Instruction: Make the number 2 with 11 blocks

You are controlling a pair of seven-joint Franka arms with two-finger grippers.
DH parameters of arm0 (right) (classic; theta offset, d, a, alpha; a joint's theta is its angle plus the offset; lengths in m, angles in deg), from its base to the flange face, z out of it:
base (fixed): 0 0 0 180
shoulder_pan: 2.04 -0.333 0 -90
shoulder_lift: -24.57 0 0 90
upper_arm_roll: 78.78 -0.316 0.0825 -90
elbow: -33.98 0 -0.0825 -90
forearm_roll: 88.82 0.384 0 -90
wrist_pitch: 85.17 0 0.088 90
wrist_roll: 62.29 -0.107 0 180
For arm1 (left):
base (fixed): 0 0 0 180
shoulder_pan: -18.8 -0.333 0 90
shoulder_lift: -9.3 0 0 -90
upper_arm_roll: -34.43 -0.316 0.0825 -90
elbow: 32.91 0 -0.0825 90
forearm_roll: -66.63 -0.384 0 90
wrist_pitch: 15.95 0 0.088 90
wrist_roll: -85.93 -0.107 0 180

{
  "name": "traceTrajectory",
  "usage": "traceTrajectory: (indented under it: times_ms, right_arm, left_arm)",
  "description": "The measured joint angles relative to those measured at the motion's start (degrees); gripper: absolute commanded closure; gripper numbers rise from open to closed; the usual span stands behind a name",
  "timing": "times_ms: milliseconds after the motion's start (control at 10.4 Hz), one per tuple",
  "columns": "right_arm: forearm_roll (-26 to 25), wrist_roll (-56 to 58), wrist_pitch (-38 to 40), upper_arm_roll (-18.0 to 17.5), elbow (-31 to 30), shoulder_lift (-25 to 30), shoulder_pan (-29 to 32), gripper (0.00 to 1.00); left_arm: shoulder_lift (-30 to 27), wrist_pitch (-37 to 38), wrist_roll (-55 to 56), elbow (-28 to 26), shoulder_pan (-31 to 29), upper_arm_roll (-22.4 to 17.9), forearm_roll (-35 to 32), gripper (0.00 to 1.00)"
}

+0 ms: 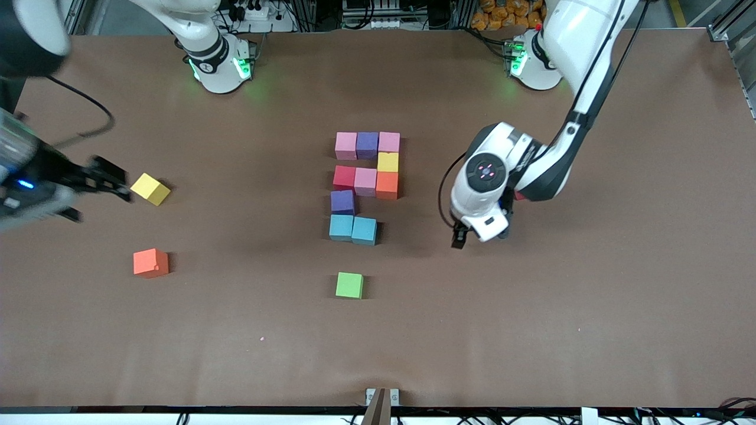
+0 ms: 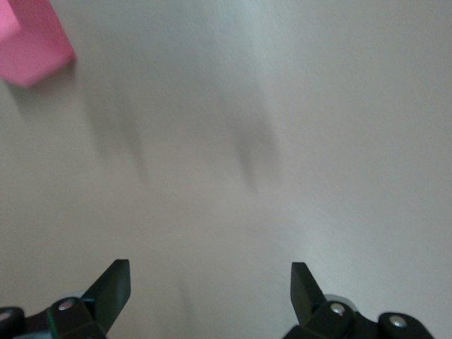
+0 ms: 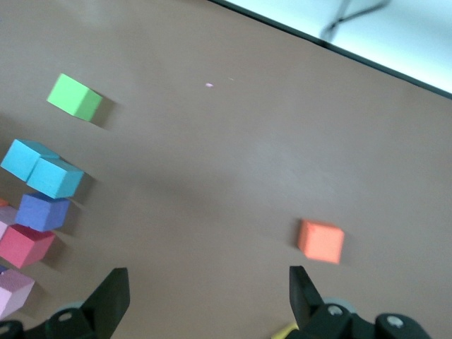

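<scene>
though one cube short, the number 2 (image 1: 363, 188) already reads as a blocky digit in the middle of the table (image 1: 531, 330). top row, farthest from the front camera: pink, purple, pink. under the pink cube at the left arm's end sits a yellow cube (image 1: 388, 162), then a middle row of red, pink, orange. a purple cube (image 1: 342, 202) hangs below the red one, and the two light blue cubes (image 1: 353, 229) begin the bottom row — the second turned slightly off square, the third place bare. cubes are matte, same size, touching or nearly so.

long axis runs from the robots' bases toward the front camera; the digit's top lies toward the bases, its foot toward the camera.

loose pieces: a green cube (image 1: 349, 285) nearer the camera than the foot, apart from it; a loose yellow cube (image 1: 150, 189) and a loose orange cube (image 1: 150, 262) well toward the right arm's end, with wide bare table between them and the digit.

right gripper (image 1: 115, 180) — fingers spread wide, holding nothing — hangs high above the table. left gripper (image 1: 478, 236), fingers also apart and empty, hovers over bare table toward the left arm's end of the digit's foot; its wrist view shows a corner of a pink block (image 2: 32, 42). broad open surface on all sides of the digit.
</scene>
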Motion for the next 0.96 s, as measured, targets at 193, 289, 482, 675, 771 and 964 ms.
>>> traceTrajectory:
  times_ms: [193,289,482,675,771,964]
  right_arm:
    - [-0.2,-1.2,-4.0,0.1,-0.1,-3.4,-3.3,0.00]
    - [-1.2,-1.3,-4.1,0.1,-0.2,-4.8,-4.4,0.00]
    - [-6.2,-1.3,-5.1,0.0,-0.4,-7.2,-7.8,0.00]
    - [-8.2,-3.6,-11.5,0.1,-0.4,-11.2,-14.1,0.00]
    - [-8.3,-4.5,-14.5,0.2,-0.2,-13.9,-15.6,0.00]
    - [-8.2,-10.6,-21.1,0.3,1.0,-19.4,-16.7,0.00]
  left_arm:
    - [-4.5,-0.5,-12.4,-6.0,-4.3,-0.1,0.0,0.00]
    - [-6.5,-0.6,-19.2,-8.3,-6.4,-0.1,0.0,0.00]
    - [-9.1,-0.6,-31.0,-12.1,-9.4,-0.1,0.0,0.00]
    - [-10.4,-0.7,-42.2,-15.9,-11.3,0.0,0.0,0.00]
    - [-11.0,-0.9,-47.6,-17.7,-12.6,0.0,0.0,0.00]
    - [-12.2,-1.4,-56.1,-21.0,-15.1,0.4,0.0,0.00]
